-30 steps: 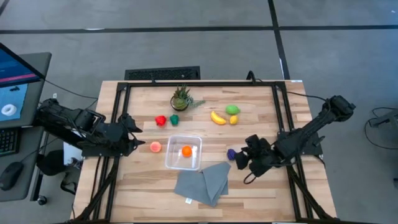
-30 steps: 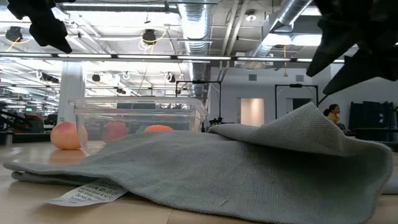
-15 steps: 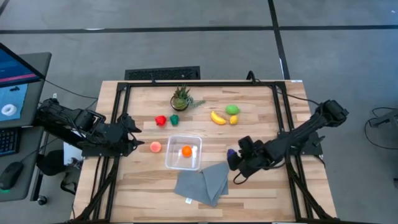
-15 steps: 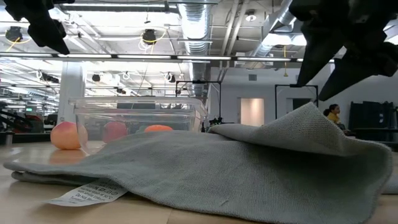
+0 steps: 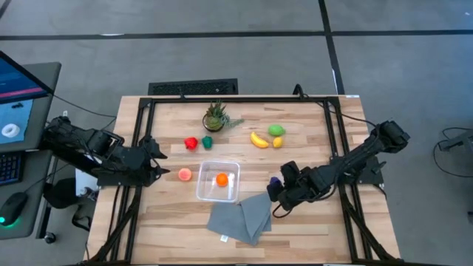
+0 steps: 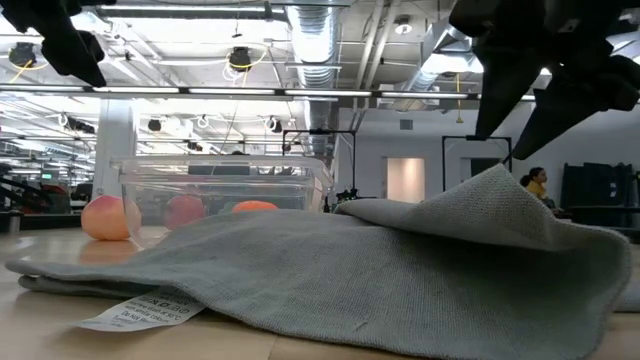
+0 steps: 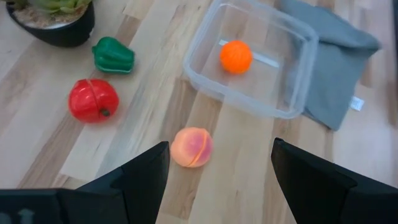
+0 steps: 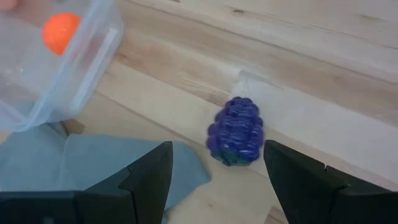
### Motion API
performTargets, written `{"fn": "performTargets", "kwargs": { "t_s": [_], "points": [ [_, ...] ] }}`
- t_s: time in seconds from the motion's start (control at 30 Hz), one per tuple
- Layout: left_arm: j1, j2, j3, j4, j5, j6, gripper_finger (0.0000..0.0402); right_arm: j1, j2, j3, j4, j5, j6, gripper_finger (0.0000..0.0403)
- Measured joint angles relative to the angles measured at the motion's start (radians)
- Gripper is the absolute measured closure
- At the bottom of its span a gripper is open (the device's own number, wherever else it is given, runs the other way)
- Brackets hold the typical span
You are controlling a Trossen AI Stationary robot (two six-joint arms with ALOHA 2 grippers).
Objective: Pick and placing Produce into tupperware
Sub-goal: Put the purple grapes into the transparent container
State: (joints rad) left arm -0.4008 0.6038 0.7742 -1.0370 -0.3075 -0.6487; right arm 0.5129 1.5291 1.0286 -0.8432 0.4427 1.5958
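One orange fruit [image 5: 222, 179] sits in the tupperware [image 5: 219, 165]; peach one [image 5: 185, 174] lies just outside it on the L side. My R gripper [image 8: 214, 180] hangs over the purple grape bunch [image 8: 237, 132] by the grey cloth [image 5: 240, 214], fingers spread, not touching it. L gripper [image 7: 217, 180] waits near the peach, fingers apart, holding nothing.

tabletop [image 5: 310, 222]: was pale wood, with streaky grain
tupperware [image 7: 297, 74]: was clear, with a whitish rim
fruit inside it [image 7: 236, 56]: was orange
bumpy fruit [image 8: 236, 131]: was deep purple
cloth [image 5: 240, 216]: was plain grey
peach [image 7: 191, 147]: was pink-orange
tomato [image 7: 92, 100]: was red
pepper [image 7: 114, 55]: was dark green
banana [image 5: 259, 140]: was yellow
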Motion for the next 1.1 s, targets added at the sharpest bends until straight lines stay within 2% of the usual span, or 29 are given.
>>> {"fn": "performTargets", "kwargs": {
  "t_s": [0.23,0.57,0.8,1.1],
  "points": [
    [-0.039,-0.093,0.0,-0.002,-0.017,-0.025,0.0132,-0.022,0.0,0.0,-0.034,-0.075,0.081,0.0127],
    [-0.044,-0.209,0.0,-0.025,-0.059,-0.03,0.0132,-0.059,0.002,0.067,-0.105,-0.075,0.098,0.0127],
    [-0.044,-0.214,0.0,-0.086,-0.065,-0.028,0.0132,-0.095,0.089,0.117,-0.109,-0.141,0.046,0.0127],
    [-0.044,-0.214,0.0,-0.135,-0.047,-0.027,0.0132,-0.128,0.196,0.186,-0.126,-0.159,-0.026,0.0127]
  ]
}}
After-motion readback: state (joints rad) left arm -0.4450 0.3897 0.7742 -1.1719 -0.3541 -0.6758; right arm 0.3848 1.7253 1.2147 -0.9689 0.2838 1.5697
